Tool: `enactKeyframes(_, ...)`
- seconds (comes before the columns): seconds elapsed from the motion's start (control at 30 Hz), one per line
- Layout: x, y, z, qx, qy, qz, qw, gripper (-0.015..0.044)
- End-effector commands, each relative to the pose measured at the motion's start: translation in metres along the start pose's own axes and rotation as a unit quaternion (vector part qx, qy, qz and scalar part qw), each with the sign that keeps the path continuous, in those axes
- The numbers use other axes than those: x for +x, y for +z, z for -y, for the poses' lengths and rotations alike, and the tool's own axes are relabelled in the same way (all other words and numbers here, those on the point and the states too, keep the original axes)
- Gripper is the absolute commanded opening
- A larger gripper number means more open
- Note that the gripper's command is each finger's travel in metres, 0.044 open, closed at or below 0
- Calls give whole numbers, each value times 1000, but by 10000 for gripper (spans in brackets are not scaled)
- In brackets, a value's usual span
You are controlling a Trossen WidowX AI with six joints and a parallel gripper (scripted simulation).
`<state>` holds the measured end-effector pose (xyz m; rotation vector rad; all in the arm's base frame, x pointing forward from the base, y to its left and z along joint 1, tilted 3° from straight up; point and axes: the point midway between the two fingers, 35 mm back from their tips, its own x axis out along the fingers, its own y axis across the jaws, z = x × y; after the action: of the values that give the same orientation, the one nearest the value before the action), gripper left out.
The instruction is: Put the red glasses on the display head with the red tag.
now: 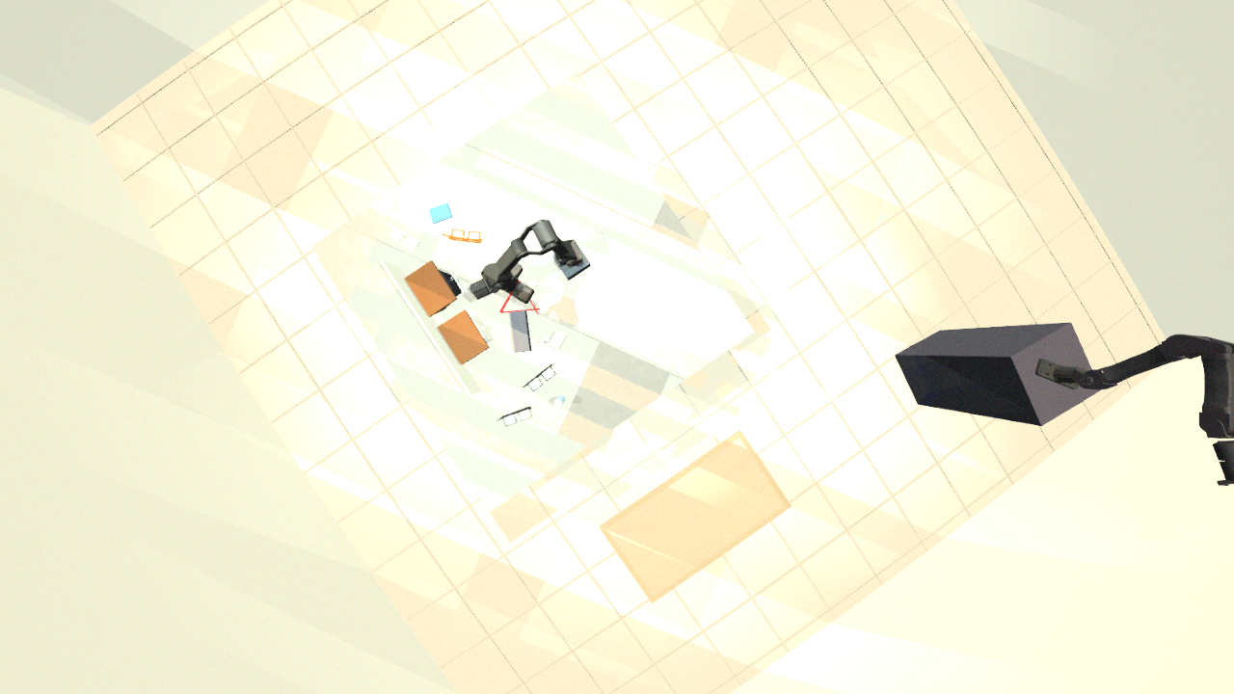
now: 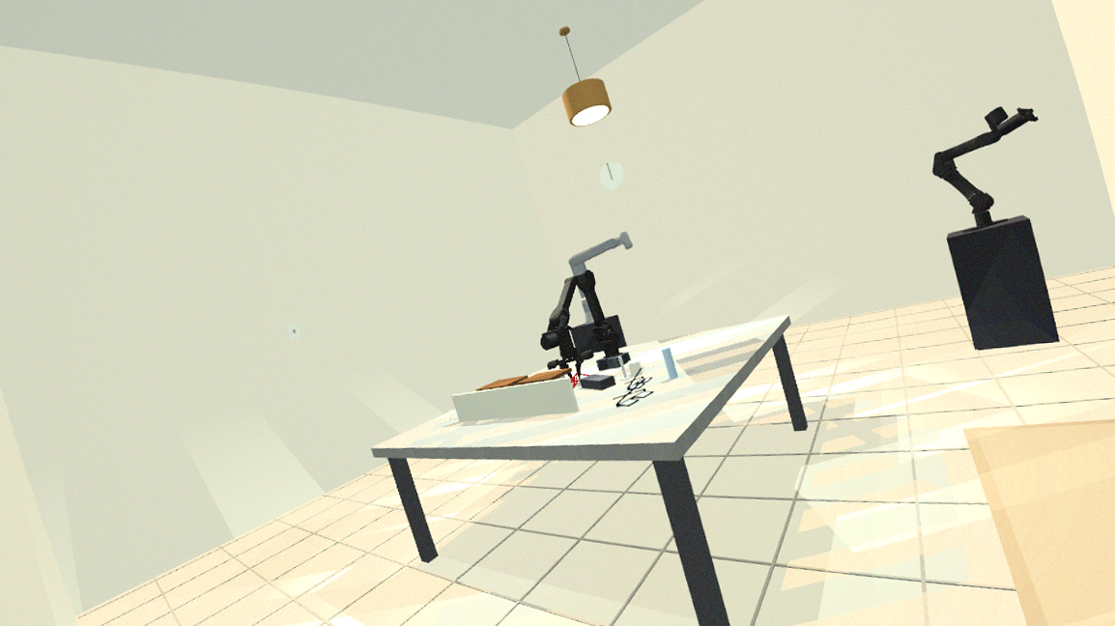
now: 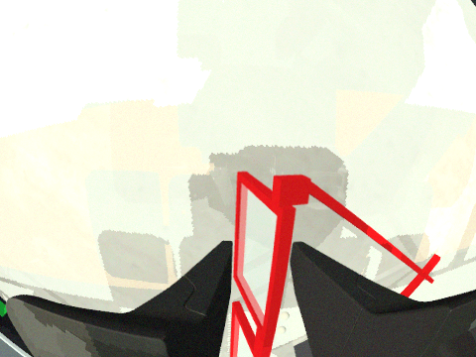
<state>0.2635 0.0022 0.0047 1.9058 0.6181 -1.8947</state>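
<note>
The red glasses (image 2: 574,379) (image 3: 281,248) stand with the temples spread. In the wrist view my gripper (image 3: 262,252) is partly open, one finger on each side of the front frame at one lens; a gap shows between the bar and the right finger. The temples reach to the right, partly behind that finger. Two brown tops (image 1: 431,288) (image 1: 462,336), apparently of the display heads, are left of the arm in the top view. A green patch (image 3: 2,308) shows at the wrist view's left edge. The red tag and the faces are hidden.
A grey block (image 1: 519,331) (image 2: 597,382) lies close to the red glasses. Orange glasses (image 1: 466,239), a blue box (image 1: 440,213) and two dark pairs of glasses lie farther off. A pale panel (image 2: 515,402) stands beside the heads, and a light blue cylinder (image 2: 669,363) stands on the table.
</note>
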Motion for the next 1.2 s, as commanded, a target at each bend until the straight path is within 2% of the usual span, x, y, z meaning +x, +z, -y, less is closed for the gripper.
enactKeyframes(0.0, 1, 1, 2, -1, 1, 2, 1000, 120)
enactKeyframes(0.1, 1, 1, 4, -1, 1, 2, 1000, 120)
enactKeyframes(0.7, 1, 0, 2, -2, 0, 1, 1000, 0)
enactKeyframes(0.97, -2, 0, 2, -2, 0, 1, 1000, 0)
enactKeyframes(1.17, -32, -3, 0, -2, 0, 1, 1000, 0)
